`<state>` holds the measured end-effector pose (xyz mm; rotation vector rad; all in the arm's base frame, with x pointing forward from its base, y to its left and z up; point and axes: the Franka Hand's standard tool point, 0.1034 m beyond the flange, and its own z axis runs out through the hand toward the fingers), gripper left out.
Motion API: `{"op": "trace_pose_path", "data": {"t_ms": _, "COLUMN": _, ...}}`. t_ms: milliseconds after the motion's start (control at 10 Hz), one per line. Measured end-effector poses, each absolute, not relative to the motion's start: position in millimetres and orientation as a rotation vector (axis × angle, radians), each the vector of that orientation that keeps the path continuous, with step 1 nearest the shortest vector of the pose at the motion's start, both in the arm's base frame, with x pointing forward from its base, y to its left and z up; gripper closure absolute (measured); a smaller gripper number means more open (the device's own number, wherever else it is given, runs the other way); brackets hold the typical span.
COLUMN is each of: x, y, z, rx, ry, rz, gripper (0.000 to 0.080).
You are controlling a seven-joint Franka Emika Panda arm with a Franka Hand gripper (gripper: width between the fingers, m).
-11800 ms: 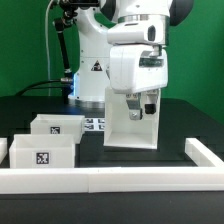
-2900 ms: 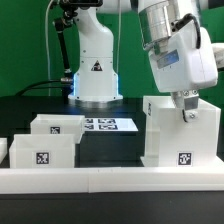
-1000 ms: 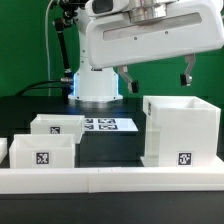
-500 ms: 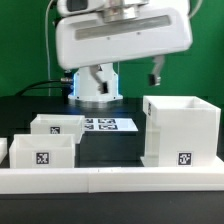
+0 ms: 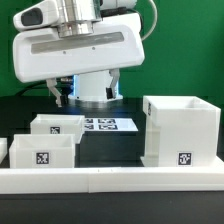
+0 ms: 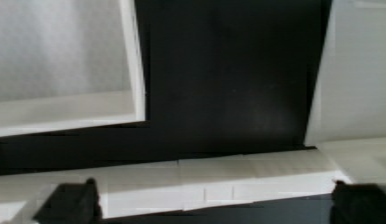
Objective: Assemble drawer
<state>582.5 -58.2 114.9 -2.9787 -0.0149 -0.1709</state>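
The tall white casing point(image 5: 180, 130) stands upright at the exterior view's right, with its tag facing front. Two open-top white trays sit at the left, one behind point(image 5: 58, 127) and one in front point(image 5: 40, 155). My gripper point(image 5: 87, 90) hangs open and empty above the table between the trays and the casing, well apart from all of them. In the wrist view my gripper point(image 6: 204, 203) shows as two dark fingertips point(image 6: 65, 202) spread wide with nothing between them. An open tray point(image 6: 65, 60) lies beyond them.
A long low white rail point(image 5: 110, 178) runs along the front edge; it also shows in the wrist view point(image 6: 208, 180). The marker board point(image 5: 108, 125) lies flat behind the trays. The robot base point(image 5: 95, 85) stands at the back. Another white part point(image 6: 359, 70) fills one edge of the wrist view.
My arm has swung from above the casing toward the exterior view's left and now hangs over the tray side. The casing stays standing at the right, and the trays have not moved.
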Motion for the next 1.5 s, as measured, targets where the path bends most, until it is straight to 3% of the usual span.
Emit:
{"op": "trace_pose_path", "data": {"t_ms": 200, "x": 581, "y": -61, "z": 113.1, "rx": -2.971, "ry": -0.117, "rz": -0.148, "gripper": 0.015}}
{"op": "trace_pose_path", "data": {"t_ms": 500, "x": 562, "y": -79, "z": 93.7, "rx": -2.988, "ry": -0.239, "rz": -0.137, "gripper": 0.015}}
{"op": "trace_pose_path", "data": {"t_ms": 800, "x": 560, "y": -79, "z": 92.0, "rx": -2.983, "ry": -0.233, "rz": -0.099, "gripper": 0.015}}
{"op": "trace_pose_path", "data": {"t_ms": 1000, "x": 554, "y": -70, "z": 87.7, "rx": -2.963, "ry": -0.199, "rz": 0.092, "gripper": 0.015}}
{"op": "trace_pose_path", "data": {"t_ms": 1500, "x": 556, "y": -86, "z": 51.4, "rx": -3.017, "ry": -0.2, "rz": 0.065, "gripper": 0.015}}
